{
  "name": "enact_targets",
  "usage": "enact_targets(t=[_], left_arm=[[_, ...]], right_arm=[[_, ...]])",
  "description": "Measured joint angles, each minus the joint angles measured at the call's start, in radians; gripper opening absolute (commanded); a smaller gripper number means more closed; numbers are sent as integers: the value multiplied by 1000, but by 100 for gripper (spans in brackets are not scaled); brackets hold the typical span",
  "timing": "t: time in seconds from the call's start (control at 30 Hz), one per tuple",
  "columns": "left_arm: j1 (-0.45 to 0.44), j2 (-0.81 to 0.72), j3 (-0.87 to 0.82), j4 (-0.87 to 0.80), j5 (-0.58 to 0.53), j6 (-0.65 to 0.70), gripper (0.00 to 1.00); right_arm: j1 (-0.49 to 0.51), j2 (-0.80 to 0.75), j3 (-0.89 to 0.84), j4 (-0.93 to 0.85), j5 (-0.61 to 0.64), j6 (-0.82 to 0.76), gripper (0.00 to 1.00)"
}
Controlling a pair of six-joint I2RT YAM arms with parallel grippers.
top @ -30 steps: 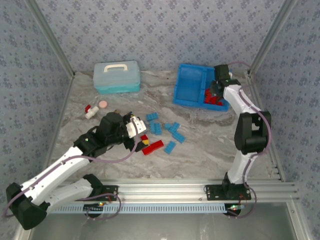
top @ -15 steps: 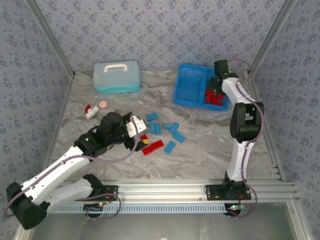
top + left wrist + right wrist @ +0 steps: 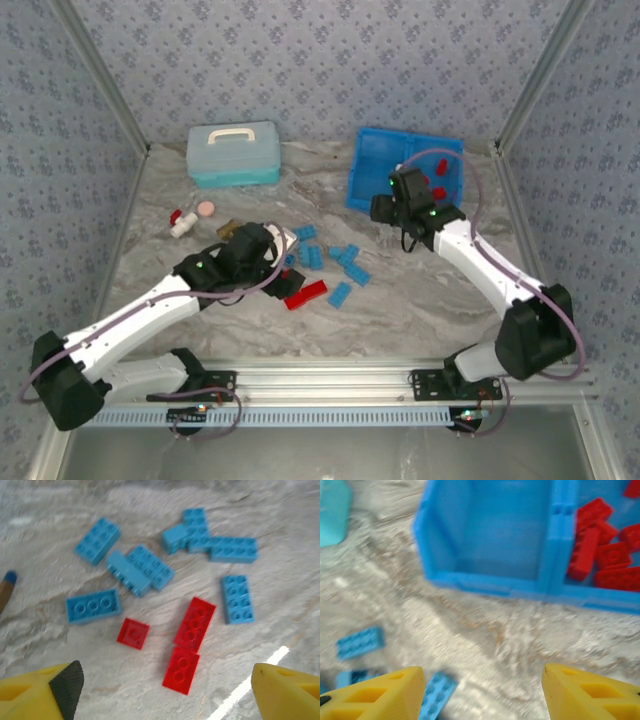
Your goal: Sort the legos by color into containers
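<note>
Left gripper [image 3: 167, 685]: well left of the blue tray [image 3: 380, 165] and nearer the arm bases, fingers spread wide with nothing between them, poised above the loose legos. Loose legos: light blue bricks [image 3: 142, 570] and a few loose red bricks [image 3: 195, 622], scattered on the marbled table [image 3: 280, 540] left of the tray and nearer than it, all outside both compartments. Right gripper [image 3: 482, 680]: just off the tray's near left corner, fingers apart and empty; sorted red bricks [image 3: 600, 550] lie heaped in the tray's right compartment, beyond the centre divider [image 3: 554, 535].
</note>
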Motion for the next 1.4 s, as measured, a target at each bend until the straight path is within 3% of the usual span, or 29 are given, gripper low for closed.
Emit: enact_targets(t=[0.17,0.27,0.47,1.0,1.4], left_arm=[[32,130,2,-6,-27,-89,79],[80,253,28,-21,-28,-151,79],[80,413,76,-28,-50,-295,80],[62,588,121,31,-90,-582,68],[46,620,124,60,-103,-677,22]], right_arm=[[93,-59,-38,-14,0,16,66],[105,-79,-47,-34,1,19,67],[105,-89,-48,-62,8,19,69],[105,-89,-47,-85,8,19,70],[105,-90,-48,-92,8,19,70]])
